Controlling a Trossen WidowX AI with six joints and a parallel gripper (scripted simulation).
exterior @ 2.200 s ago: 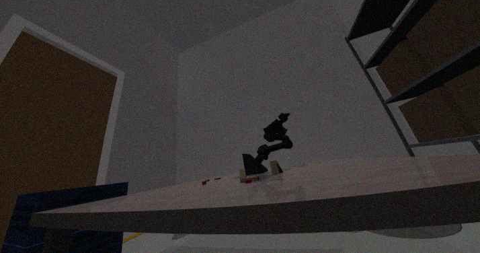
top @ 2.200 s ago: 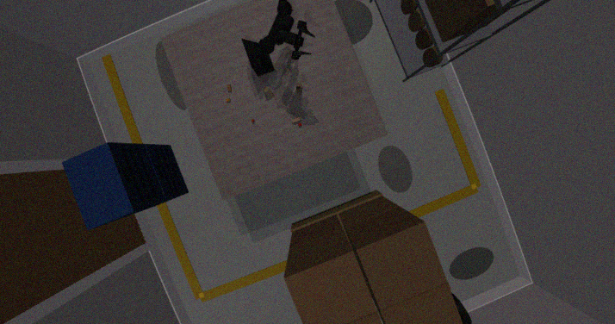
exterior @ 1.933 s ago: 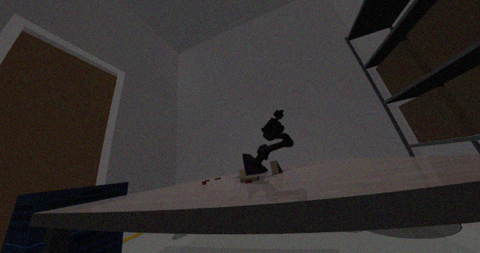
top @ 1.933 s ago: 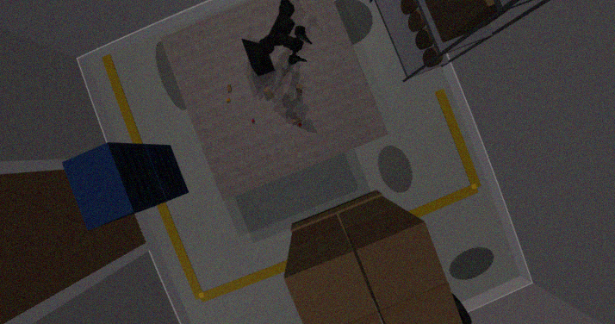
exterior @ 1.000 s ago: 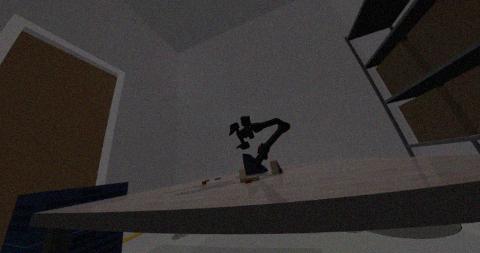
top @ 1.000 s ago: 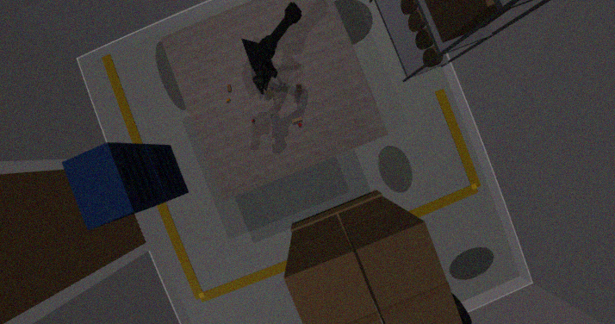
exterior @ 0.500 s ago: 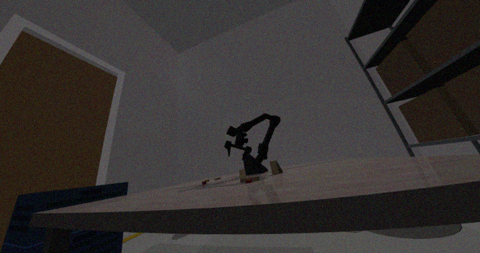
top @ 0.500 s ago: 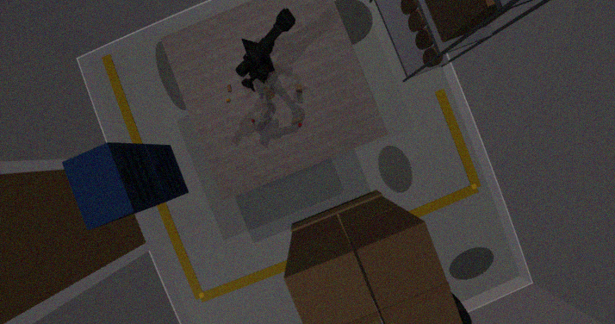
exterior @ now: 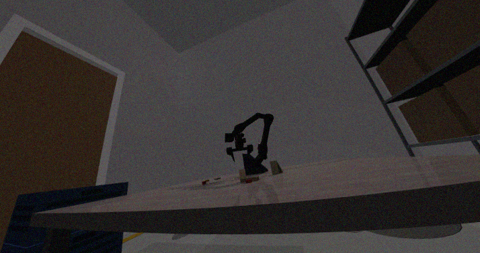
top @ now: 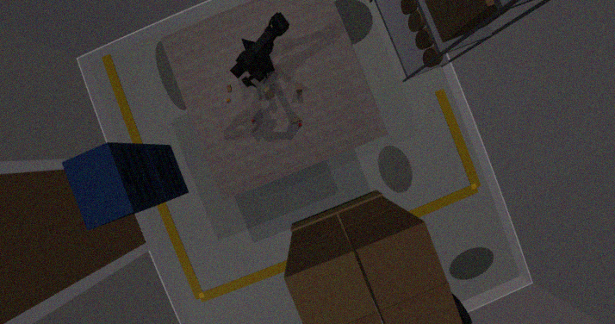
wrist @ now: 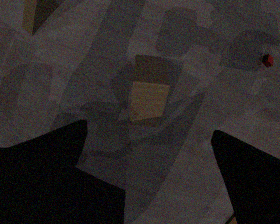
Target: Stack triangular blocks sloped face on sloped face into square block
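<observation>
Desk point(top: 344, 107): 1.
Arm point(top: 258, 52): 1, w/ 1 gripper point(exterior: 240, 152).
Tri blocks: 2. 1st tri block point(wrist: 149, 99) approx mid-desk; 2nd tri block point(wrist: 39, 4) apart from it.
Sm red bits: 2, red bit A point(top: 253, 120) and red bit B point(top: 300, 124), both mid-desk.
Sm orange bits: 2, orange bit A point(top: 229, 89) and orange bit B point(top: 228, 100).
Off desk: blue box point(top: 108, 184) 1, shelf rack point(top: 435, 25) 1.
Brown cartons point(top: 366, 258) past 1 desk edge; no. unclear.

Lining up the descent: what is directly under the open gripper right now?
Below the open, empty gripper, the wrist view shows a tan triangular block on the table. Its underside and far faces are hidden.
</observation>
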